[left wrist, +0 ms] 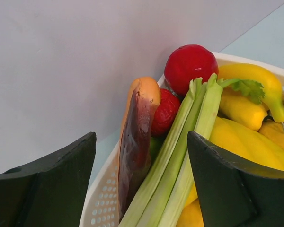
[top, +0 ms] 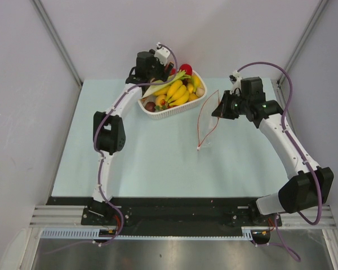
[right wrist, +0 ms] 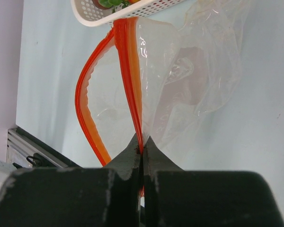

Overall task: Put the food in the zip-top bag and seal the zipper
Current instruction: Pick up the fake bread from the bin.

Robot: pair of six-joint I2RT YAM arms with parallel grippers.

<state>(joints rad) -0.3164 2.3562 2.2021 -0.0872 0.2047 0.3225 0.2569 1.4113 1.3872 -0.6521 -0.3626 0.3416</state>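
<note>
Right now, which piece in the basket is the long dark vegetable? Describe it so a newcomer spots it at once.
Find the white slatted basket at the far side of the table, heaped with yellow bananas. Against its wall stands the dark vegetable, right beside the pale green stalks. It alone is long, glossy purple-brown, with an orange tip.

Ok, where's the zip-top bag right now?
Top view: the zip-top bag hangs right of centre, just right of the white basket, its zipper pinched in the shut right gripper, mouth gaping.
</note>
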